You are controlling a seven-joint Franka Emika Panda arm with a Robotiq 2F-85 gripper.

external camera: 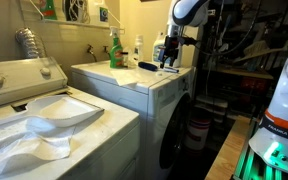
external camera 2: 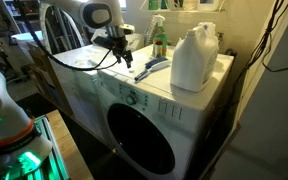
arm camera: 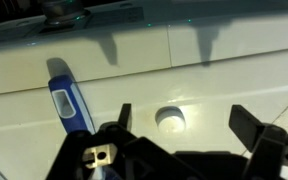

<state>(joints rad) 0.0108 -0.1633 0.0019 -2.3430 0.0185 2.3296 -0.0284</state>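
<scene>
My gripper (external camera: pixel 168 52) hangs open and empty just above the white top of a front-loading machine (external camera 2: pixel 134 98); it also shows in the other exterior view (external camera 2: pixel 121 53). In the wrist view the two dark fingers (arm camera: pixel 184 125) stand wide apart with a small white round cap (arm camera: pixel 170 118) on the surface between them. A blue-handled tool (arm camera: pixel 69 100) lies to one side of the fingers, and it shows in both exterior views (external camera: pixel 147 66) (external camera 2: pixel 150 68). Nothing is held.
A large white jug (external camera 2: pixel 194 58) and a green spray bottle (external camera 2: pixel 159 40) stand on the same machine top. A top-loading washer (external camera: pixel 44 115) with its white lid stands beside it. The round door (external camera 2: pixel 139 138) faces the floor space. A white robot body with a green light (external camera: pixel 282 115) stands nearby.
</scene>
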